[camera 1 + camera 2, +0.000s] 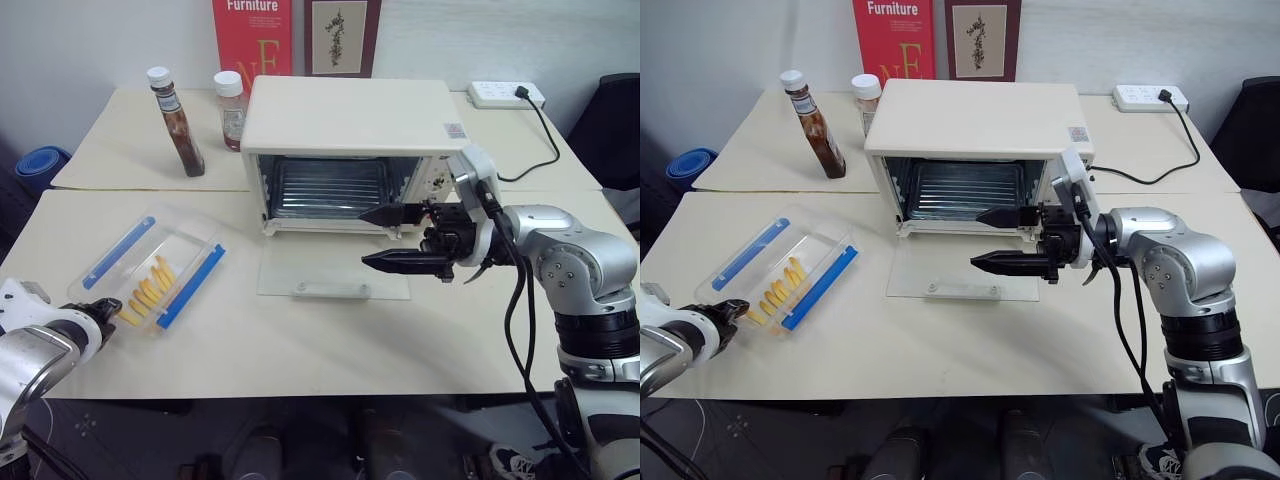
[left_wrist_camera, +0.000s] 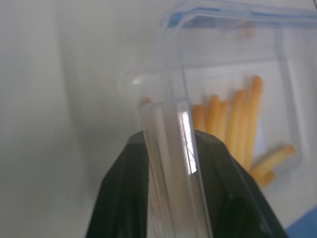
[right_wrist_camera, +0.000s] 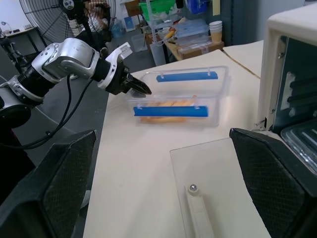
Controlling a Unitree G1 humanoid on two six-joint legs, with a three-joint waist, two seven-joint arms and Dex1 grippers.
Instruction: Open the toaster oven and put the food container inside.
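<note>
Left gripper (image 2: 171,148): pinching the near wall of the container (image 1: 150,262), one finger each side.
Right gripper (image 1: 405,238): spread wide, empty, above the dropped door (image 1: 333,272).
Oven (image 1: 350,150): open, beyond the right gripper, well apart from the left.
Advice: squeeze firmly, lift level, slide onto rack.
Caution: thin wall may slip.

Food container (image 1: 150,263): clear glossy plastic, opaque blue plastic strips on two sides. Toaster oven (image 1: 350,125): cream casing, smooth matt finish; wire rack (image 1: 330,188) of shiny metal seen inside. Door (image 1: 333,272): transparent glass, white bar handle. Table (image 1: 300,340): smooth matt beige surface. Right gripper (image 1: 392,238): fingers matt black. Sauce bottle (image 1: 177,122): glossy, white cap.
</note>
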